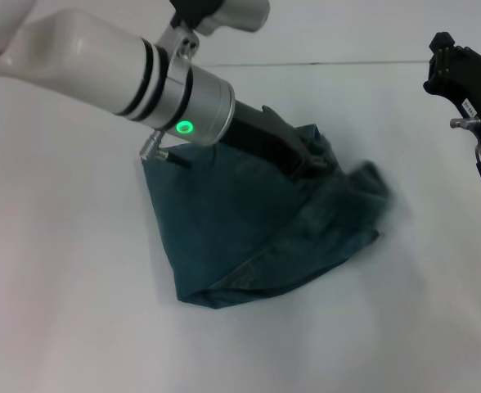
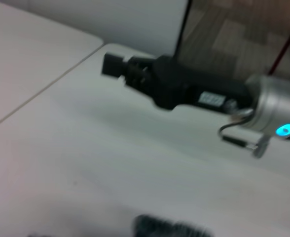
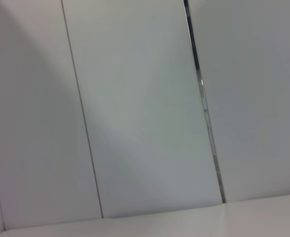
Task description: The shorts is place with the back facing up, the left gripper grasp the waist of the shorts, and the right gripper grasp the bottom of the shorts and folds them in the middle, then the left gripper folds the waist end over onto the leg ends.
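Note:
The blue-green denim shorts (image 1: 249,237) lie doubled over on the white table (image 1: 60,311), mostly flat, with the loose right end dropping. My left gripper (image 1: 310,160) is above the shorts, opening and letting the cloth drop to the table. I cannot tell which edge it is letting go; waist, bottom and leg ends cannot be told apart in the folds. A lower folded edge (image 1: 224,299) rests on the table nearest me. My right gripper (image 1: 447,57) hangs in the air at the far right, well away from the shorts; the left wrist view also shows this right gripper (image 2: 113,65).
The table's far edge (image 1: 347,63) runs behind both arms. In the left wrist view a table corner (image 2: 103,43) meets a wall, with floor beyond. The right wrist view shows pale wall panels (image 3: 145,108) and a strip of the white table top along the bottom.

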